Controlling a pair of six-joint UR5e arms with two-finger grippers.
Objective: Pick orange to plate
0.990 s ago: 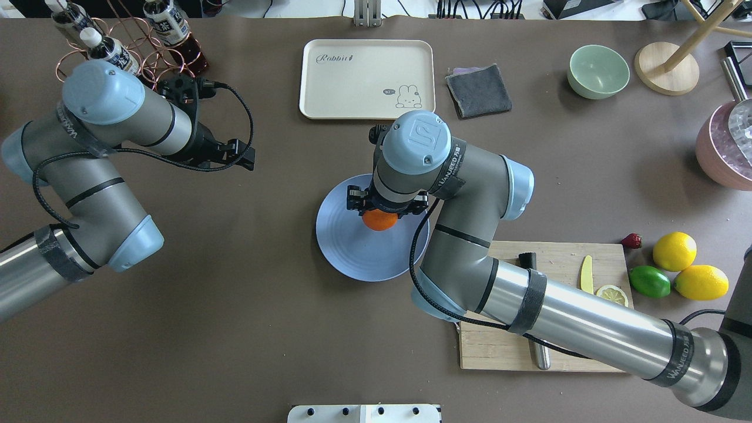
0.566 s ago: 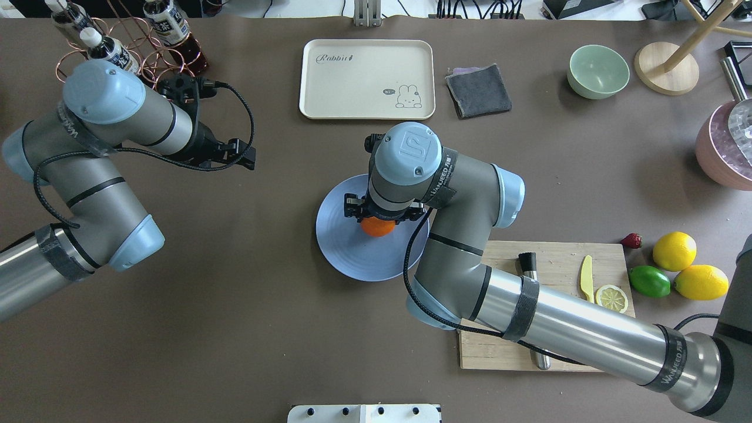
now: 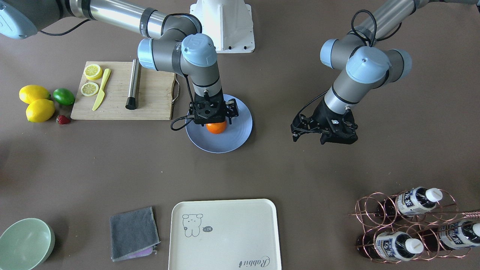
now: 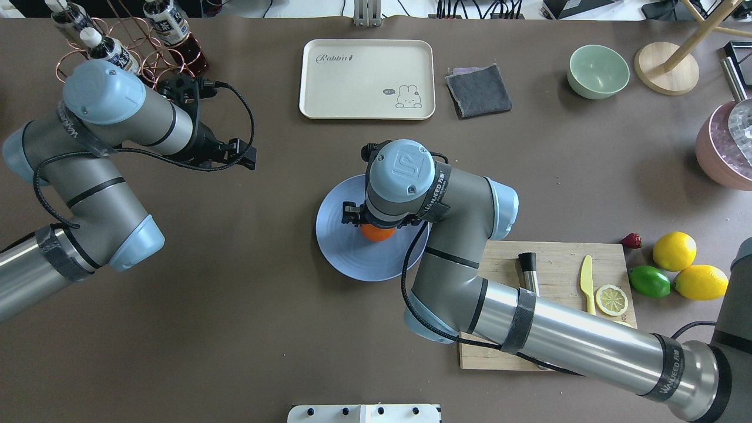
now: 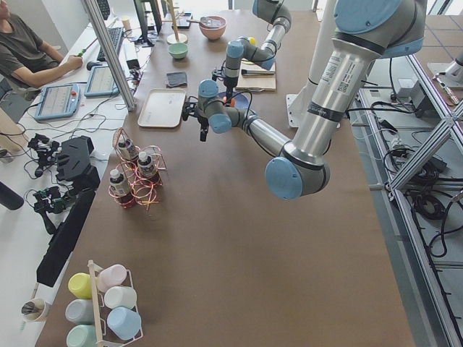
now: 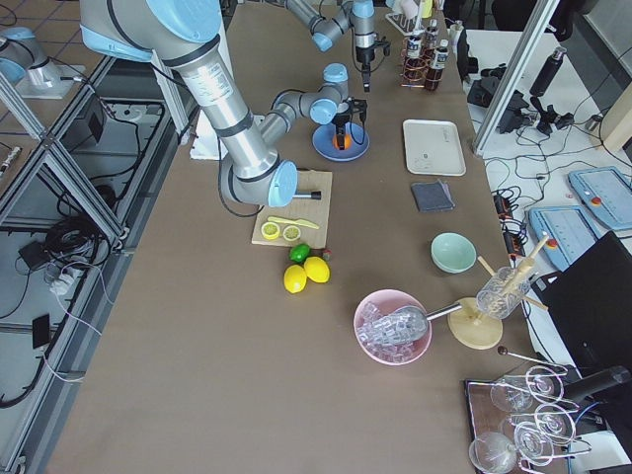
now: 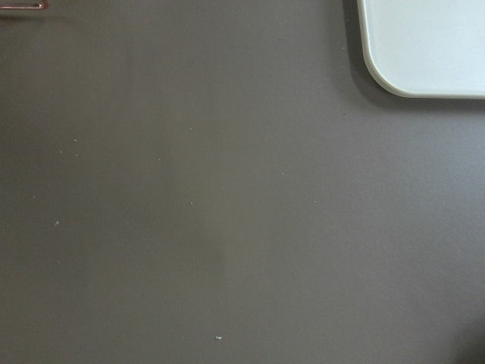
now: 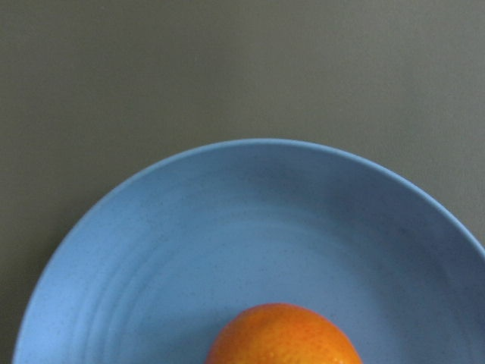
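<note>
The orange [image 3: 216,128] is at the middle of the light-blue plate [image 3: 233,140], and my right gripper [image 3: 213,120] is open above it. In the overhead view only the fruit's front edge [image 4: 376,234] peeks out from under the right wrist, with the plate [image 4: 343,249] around it. The right wrist view shows the orange's top [image 8: 284,337] at the bottom edge with the plate's rim [image 8: 189,163] beyond. I cannot tell whether the fruit touches the plate. My left gripper [image 3: 324,138] hovers open and empty over bare table, well away from the plate.
A wooden cutting board [image 4: 558,261] with a yellow knife, lemon slice and steel rod lies beside the plate on my right. Two lemons [image 4: 674,251] and a lime [image 4: 649,281] lie further right. A cream tray [image 4: 367,79], grey cloth [image 4: 479,90] and green bowl [image 4: 598,71] stand at the back, a bottle rack [image 4: 117,41] at back left.
My right arm has lowered the orange at the middle of the plate and let go of it. The left arm has stayed still.
</note>
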